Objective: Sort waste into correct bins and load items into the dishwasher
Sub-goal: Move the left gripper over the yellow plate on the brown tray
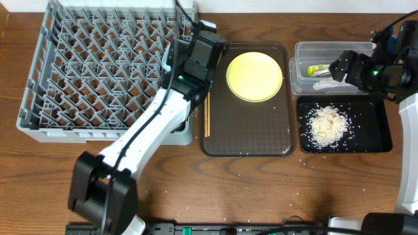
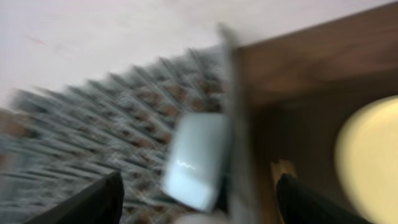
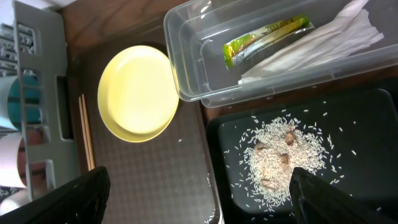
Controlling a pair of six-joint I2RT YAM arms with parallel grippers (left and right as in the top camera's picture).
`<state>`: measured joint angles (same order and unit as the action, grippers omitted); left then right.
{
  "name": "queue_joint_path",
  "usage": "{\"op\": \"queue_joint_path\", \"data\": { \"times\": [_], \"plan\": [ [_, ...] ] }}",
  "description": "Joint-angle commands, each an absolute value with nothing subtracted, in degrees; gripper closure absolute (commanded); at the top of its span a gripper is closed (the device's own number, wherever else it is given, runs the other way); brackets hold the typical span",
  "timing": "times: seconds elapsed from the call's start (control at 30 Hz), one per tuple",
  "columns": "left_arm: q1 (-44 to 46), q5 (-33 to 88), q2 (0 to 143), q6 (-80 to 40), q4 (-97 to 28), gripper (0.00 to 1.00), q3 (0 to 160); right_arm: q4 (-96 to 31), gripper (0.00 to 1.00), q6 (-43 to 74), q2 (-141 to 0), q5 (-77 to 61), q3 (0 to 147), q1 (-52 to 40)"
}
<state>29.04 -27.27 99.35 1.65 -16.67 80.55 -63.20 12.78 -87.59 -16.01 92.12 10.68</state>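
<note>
Your left claw is gaping wide before a blurred blue bowl sitting at the rack edge, hidden overhead. Right claw is gaping wide too, showing wrapper and paper lying in the tub, rice in the tray.

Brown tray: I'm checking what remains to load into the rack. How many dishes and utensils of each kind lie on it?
Yellow plate: 1
Chopsticks: 2
Total: 3
</note>
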Motion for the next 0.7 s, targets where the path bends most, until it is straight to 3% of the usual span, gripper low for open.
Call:
{"op": "queue_joint_path", "data": {
  "times": [0.0,0.3,0.47,0.67],
  "plan": [
    [29.1,-8.7,98.0,-11.9,-20.6,0.21,80.9,-63.2,0.10,12.6,-87.7,-17.0,92.9,10.4],
    [29.2,1.0,99.5,-30.6,-31.3,0.35,80.9,-63.3,0.07,12.6,-87.7,-17.0,92.9,10.4],
    [30.9,2.0,99.6,-31.0,-30.2,0.37,80.8,-63.3,0.01,12.6,-87.7,-17.0,92.9,10.4],
    [32.9,1.9,99.8,-31.0,-28.1,0.38,80.8,-63.3,0.01,12.6,-87.7,-17.0,92.9,10.4]
  ]
}}
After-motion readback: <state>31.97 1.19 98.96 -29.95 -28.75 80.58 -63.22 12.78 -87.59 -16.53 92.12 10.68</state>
